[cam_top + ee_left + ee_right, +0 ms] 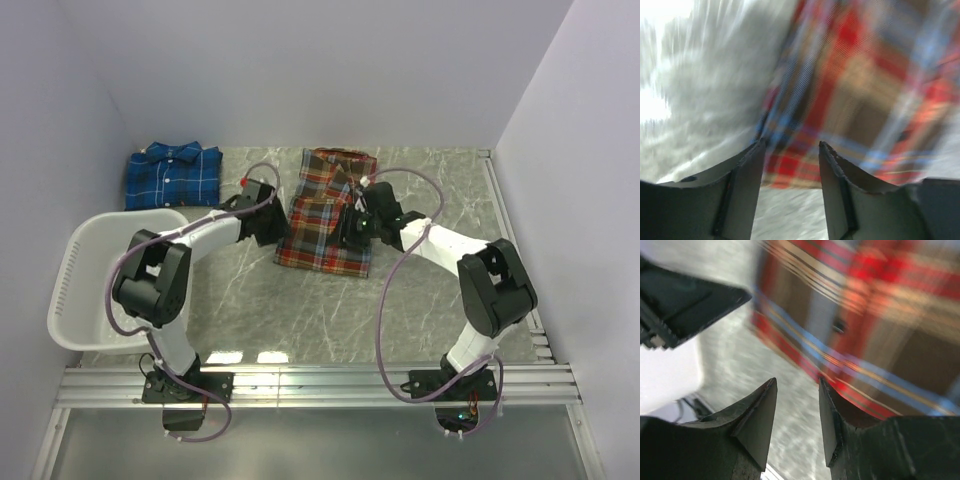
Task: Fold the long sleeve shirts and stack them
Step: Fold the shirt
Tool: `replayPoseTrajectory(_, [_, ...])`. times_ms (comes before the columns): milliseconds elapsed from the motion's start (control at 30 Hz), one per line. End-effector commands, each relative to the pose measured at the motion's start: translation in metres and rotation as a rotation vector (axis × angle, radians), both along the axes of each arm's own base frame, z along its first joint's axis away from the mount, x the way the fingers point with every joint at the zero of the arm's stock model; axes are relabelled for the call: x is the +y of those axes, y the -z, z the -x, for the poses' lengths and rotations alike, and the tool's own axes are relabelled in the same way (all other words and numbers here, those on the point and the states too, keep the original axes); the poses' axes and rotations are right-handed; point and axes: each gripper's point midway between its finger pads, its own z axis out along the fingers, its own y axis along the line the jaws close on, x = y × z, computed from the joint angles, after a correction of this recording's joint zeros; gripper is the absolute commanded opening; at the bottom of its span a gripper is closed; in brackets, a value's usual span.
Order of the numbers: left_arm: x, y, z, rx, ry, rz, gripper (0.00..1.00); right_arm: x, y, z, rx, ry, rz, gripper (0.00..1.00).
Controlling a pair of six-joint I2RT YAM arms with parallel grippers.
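At red plaid shirt (325,225) side edges: left end effector (791,144), right end effector (796,381) half-open, seemingly empty; table (300,310) open nearside.

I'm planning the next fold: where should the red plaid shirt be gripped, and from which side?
Probably its near hem corners. The red plaid shirt lies flat with its collar far, so the left gripper could come in from the left edge, the right gripper from the right, pinching low.

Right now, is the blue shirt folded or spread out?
Folded: the blue shirt lies as a compact rectangle, collar at its far edge, no sleeves sticking out.
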Motion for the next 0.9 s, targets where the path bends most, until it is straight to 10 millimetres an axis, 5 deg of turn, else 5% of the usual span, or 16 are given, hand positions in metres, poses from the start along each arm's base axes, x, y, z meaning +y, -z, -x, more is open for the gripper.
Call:
replayPoseTrajectory(0, [-0.003, 0.030, 0.029, 0.114, 0.026, -0.029, 0.52, -0.026, 0.042, 0.017, 0.108, 0.031, 0.137, 0.47])
replayPoseTrajectory(233, [-0.024, 0.056, 0.079, 0.263, 0.153, -0.083, 0.32, -0.071, 0.091, 0.035, 0.226, 0.026, 0.375, 0.47])
replayPoseTrajectory(300, [-0.034, 0.057, 0.102, 0.304, 0.221, -0.070, 0.27, -0.101, 0.097, 0.033, 0.247, 0.072, 0.461, 0.47])
replayPoseTrajectory(400, [-0.056, 0.051, 0.134, 0.332, 0.345, -0.038, 0.30, -0.149, 0.095, 0.020, 0.240, 0.187, 0.542, 0.46])
replayPoseTrajectory(567, [-0.113, 0.015, 0.178, 0.252, 0.643, -0.018, 0.46, -0.182, 0.063, -0.018, 0.130, 0.303, 0.528, 0.47])
replayPoseTrajectory(700, [-0.118, -0.028, 0.159, 0.113, 0.588, -0.008, 0.70, -0.172, 0.023, -0.028, 0.004, 0.317, 0.431, 0.47])
replayPoseTrajectory(867, [-0.087, -0.088, 0.095, -0.112, 0.376, -0.058, 0.86, -0.139, -0.015, -0.011, -0.074, 0.285, 0.285, 0.47])
